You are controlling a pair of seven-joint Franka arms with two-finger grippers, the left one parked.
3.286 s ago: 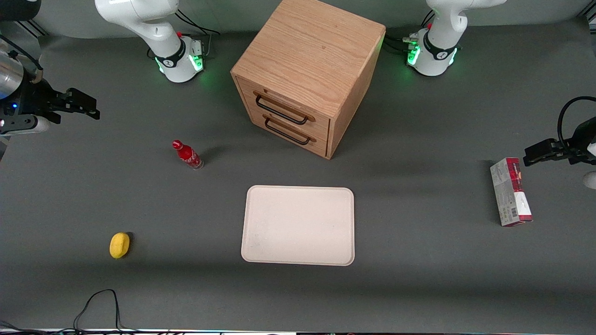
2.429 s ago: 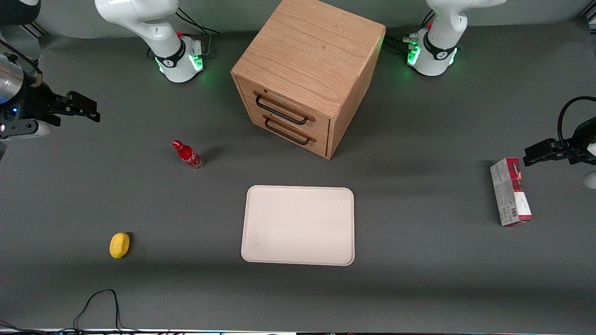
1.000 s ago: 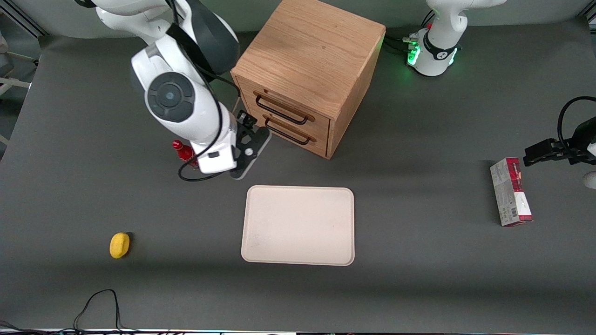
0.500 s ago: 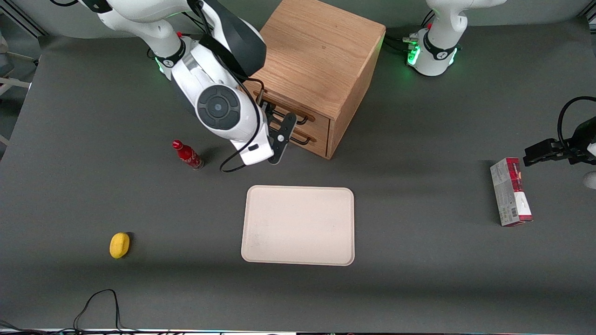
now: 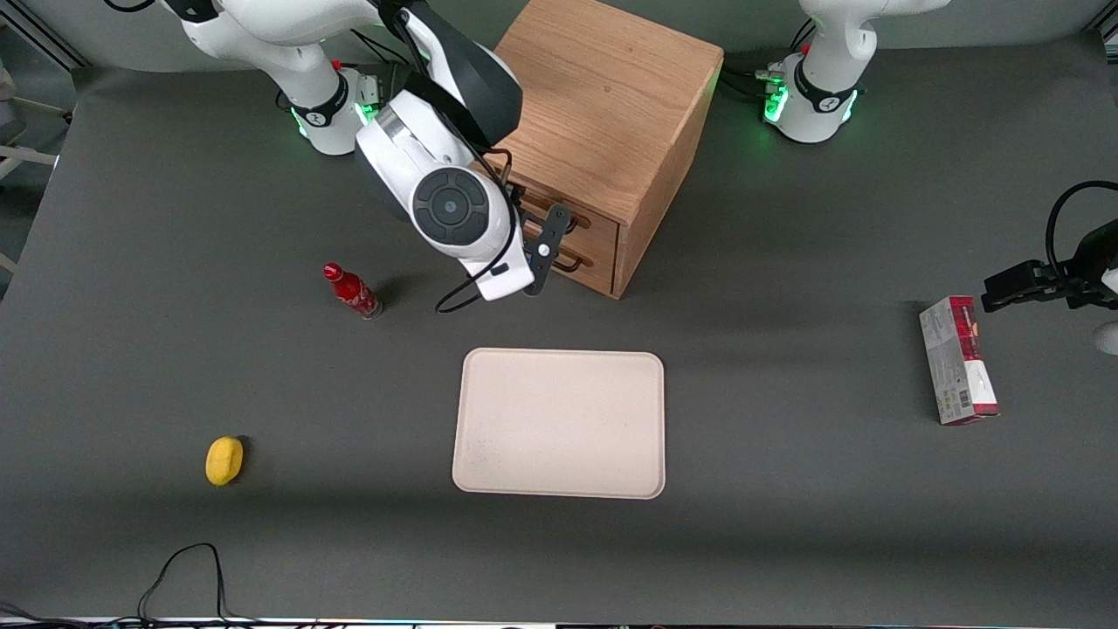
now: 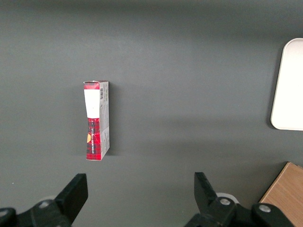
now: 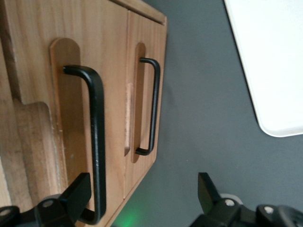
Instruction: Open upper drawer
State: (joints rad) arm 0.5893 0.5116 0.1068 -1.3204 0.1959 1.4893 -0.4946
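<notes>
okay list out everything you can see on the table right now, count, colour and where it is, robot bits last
Cabinet: one, light oak cube, farthest from the front camera, mid-table.
Upper drawer: one, oak with black wire handle, shut, above its twin.
Lower drawer: one, oak with black handle, shut, under the upper one.
Tray: one, cream, nearer the front camera than the cabinet.
Bottle: one, red, upright, toward the working arm's end, beside the tray's farther corner.
Lemon-like object: one, yellow, nearer the camera than the bottle.
Carton: one, red and white, lying flat toward the parked arm's end.
Cable: one, black, at the table edge nearest the camera.
Gripper: one, black fingers open, in front of the drawers, one finger at the upper handle.
</notes>
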